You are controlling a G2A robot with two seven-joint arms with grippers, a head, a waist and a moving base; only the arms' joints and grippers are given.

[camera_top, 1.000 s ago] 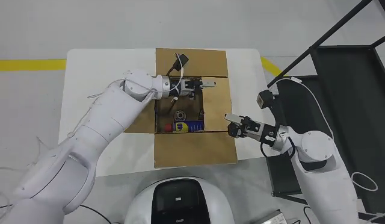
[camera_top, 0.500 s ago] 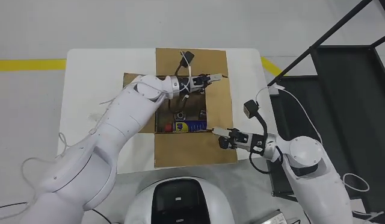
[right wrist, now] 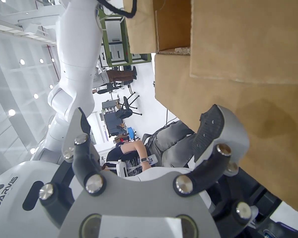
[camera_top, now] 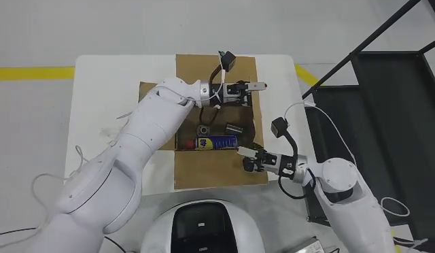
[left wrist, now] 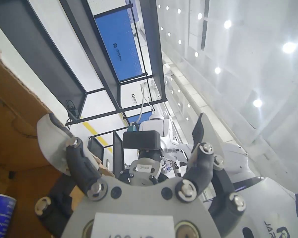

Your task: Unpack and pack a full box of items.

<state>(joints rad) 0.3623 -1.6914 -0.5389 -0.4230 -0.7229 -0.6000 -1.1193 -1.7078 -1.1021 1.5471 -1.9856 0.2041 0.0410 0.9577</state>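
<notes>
On the white tabletop [camera_top: 109,90] sits the open box [camera_top: 217,171] of brown corrugated cardboard, flaps folded outward except the right one, which stands about upright. Down in its well lie a small rounded red piece [camera_top: 188,144], a round metallic part [camera_top: 203,128], a blue-and-yellow cylindrical spray can [camera_top: 216,143] on its side and a short dark cylinder [camera_top: 235,127]. Over the box's right flap hangs the left pincer [camera_top: 257,86], fingers spread wide and empty, while the right pincer [camera_top: 245,156], at the corner where the near and right flaps meet, is likewise wide apart and empty, its ribbed pad [right wrist: 208,127] just beside the cardboard.
</notes>
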